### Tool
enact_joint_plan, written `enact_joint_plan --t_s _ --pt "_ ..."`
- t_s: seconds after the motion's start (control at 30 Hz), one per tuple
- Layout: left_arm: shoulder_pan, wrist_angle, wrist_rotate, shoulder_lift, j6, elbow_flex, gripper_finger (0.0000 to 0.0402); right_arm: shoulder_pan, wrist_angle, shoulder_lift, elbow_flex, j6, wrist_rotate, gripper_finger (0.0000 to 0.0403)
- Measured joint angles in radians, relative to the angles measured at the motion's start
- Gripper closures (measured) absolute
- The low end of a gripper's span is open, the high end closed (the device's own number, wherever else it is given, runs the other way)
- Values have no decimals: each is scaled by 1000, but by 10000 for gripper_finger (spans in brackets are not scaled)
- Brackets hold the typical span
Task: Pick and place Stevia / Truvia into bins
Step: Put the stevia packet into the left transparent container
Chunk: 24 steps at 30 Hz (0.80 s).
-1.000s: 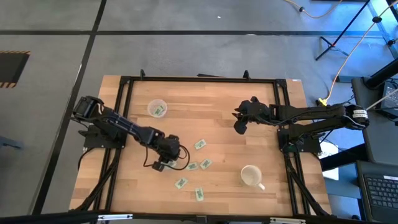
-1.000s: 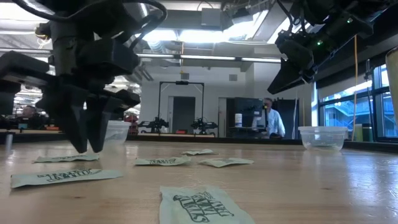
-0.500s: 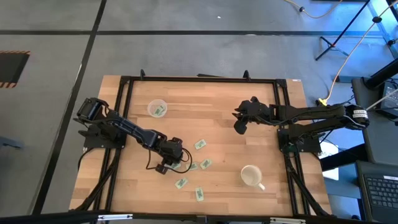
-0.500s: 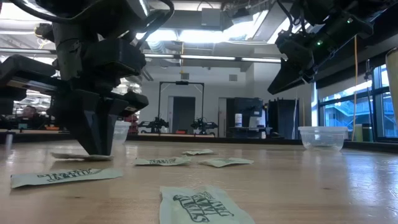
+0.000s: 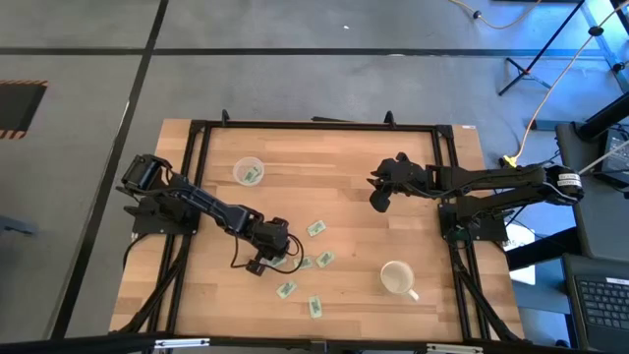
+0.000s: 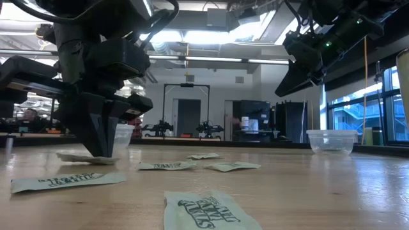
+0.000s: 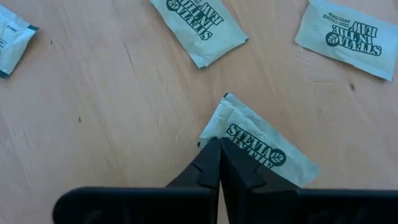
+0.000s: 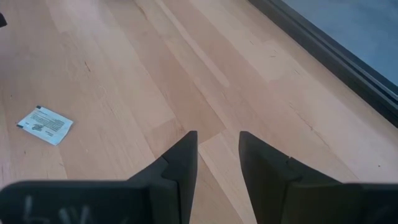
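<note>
The left gripper (image 7: pixel 219 149) is seen pinched on the edge of one packet (image 7: pixel 264 149) lying on the table (image 5: pixel 344 177). Light, limp paper; an edge grip is judged best.

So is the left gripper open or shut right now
Shut. In the left wrist view the left gripper has its jaws pressed together on the corner of a Stevia packet at the wooden table.

The high view looks straight down on the whole table (image 5: pixel 354 211). The low view looks level across it, sharing the packets (image 6: pixel 166 165). Wrist views look close down.
</note>
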Motion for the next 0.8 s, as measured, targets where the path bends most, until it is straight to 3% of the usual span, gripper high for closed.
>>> enact_joint_plan --t_s 0.4,0.6,0.8 --pt "7 -75 -27 -143 9 -10 400 0 -6 0 0 -3 0 282" --pt "70 -189 -45 -272 -35 -10 400 0 -5 0 0 -3 0 282" --pt "208 -363 -206 -442 -206 -8 400 0 -6 0 0 -3 0 282"
